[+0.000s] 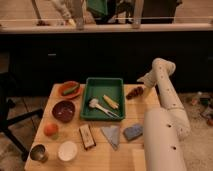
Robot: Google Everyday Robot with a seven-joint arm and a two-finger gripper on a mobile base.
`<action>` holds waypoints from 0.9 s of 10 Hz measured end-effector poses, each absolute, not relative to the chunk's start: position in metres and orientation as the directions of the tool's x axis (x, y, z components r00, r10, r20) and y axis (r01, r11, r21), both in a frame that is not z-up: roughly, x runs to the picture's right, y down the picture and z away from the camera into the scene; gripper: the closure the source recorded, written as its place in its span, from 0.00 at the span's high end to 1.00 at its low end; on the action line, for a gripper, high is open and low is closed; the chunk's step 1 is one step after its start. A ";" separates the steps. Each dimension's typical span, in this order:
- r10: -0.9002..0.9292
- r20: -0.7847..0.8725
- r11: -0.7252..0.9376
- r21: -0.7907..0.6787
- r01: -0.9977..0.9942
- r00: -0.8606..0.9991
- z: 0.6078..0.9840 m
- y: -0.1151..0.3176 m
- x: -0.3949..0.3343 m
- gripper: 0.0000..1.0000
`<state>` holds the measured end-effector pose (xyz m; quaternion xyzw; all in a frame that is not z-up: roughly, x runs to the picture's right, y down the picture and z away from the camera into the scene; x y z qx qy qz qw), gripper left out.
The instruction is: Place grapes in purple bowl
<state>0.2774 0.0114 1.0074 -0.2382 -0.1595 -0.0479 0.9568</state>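
Observation:
The grapes [134,92], a dark reddish-brown cluster, lie on the wooden table [55,122] just right of the green tray [104,82]. My gripper [142,81] hangs at the end of the white arm, just above and to the right of the grapes. I cannot tell whether it touches them. The purple bowl [63,111] sits at the left of the table, left of the tray, with nothing in it.
An orange plate with a green vegetable [69,89] is behind the bowl. An orange fruit [50,129], a metal cup [38,153] and a white bowl [67,150] stand at the front left. The tray holds utensils. A brown bar [87,136], grey cloth [111,135] and blue sponge [133,131] lie in front.

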 end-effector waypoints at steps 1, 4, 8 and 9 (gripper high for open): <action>-0.015 0.328 0.882 -0.441 0.167 0.945 1.007 0.011 0.278 0.60; -0.014 0.334 0.878 -0.447 0.171 0.943 1.008 0.014 0.281 0.32; -0.021 0.347 0.872 -0.453 0.187 0.938 1.007 0.017 0.281 0.00; -0.023 0.349 0.870 -0.455 0.191 0.937 1.008 0.018 0.280 0.00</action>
